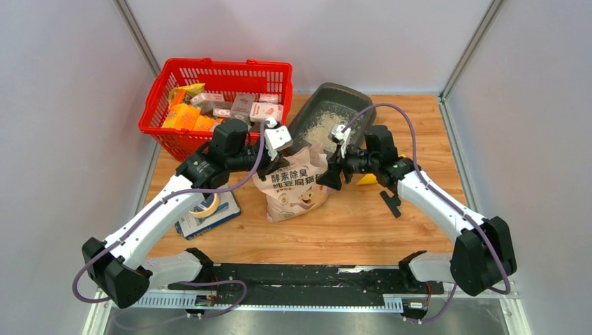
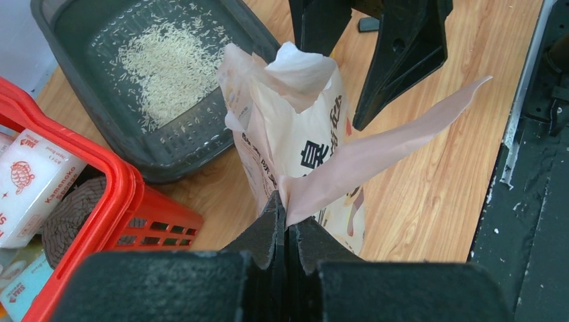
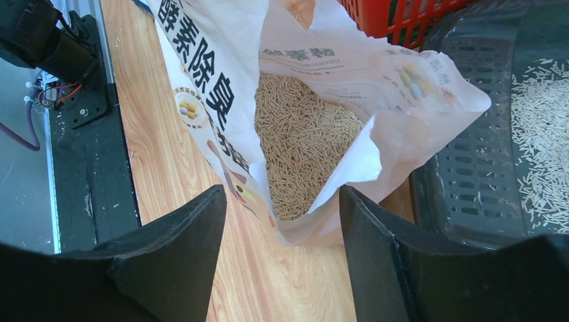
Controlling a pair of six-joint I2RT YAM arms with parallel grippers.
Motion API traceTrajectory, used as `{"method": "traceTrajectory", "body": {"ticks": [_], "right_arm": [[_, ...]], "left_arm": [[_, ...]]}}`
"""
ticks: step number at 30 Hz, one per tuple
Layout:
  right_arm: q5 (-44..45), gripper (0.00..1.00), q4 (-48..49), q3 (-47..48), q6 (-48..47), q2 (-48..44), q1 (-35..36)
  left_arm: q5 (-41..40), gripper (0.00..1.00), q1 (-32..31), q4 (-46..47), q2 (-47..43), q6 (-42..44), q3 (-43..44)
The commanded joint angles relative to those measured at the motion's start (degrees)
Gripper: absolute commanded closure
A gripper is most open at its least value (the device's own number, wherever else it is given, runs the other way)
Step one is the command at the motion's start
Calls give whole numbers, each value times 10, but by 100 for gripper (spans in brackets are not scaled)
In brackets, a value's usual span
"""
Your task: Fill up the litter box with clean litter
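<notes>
Centrally, the bag [image 1: 297, 187] stands on the table [image 1: 391, 230] just in front of the litter box [image 1: 328, 91], which sits at the rear beside a red basket [image 1: 157, 118] and holds a thin patch of litter [image 1: 321, 129]; more litter lies inside the bag. The left gripper [image 2: 287, 225] is pinched shut on a flap of the bag's mouth. The right gripper [image 3: 282, 201] is parted, jaws straddling the opposite lip without clamping it. Both arms reach forward and inward, wrists converging on the bag. The film is probably limp and slick and the load loose and bottom-heavy, so it is best held by both lips.
</notes>
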Motion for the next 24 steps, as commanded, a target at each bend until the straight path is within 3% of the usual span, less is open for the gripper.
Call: {"method": "traceTrajectory", "body": {"ticks": [1,10,14,17,24], "right_arm": [[-15,37,52,-1,13,13,8],[-3,63,76,9,30,33,9],[1,87,76,5,30,33,11],[5,91,76,-4,27,26,10],[7,95,87,-32,27,5,10]], "left_arm": [[20,100,0,9,-15,-17,3],[18,100,0,-3,-15,3,4],[6,98,0,-11,-16,6,22],[-19,88,2,-8,-26,6,58],[-59,80,39,19,15,38,150]]}}
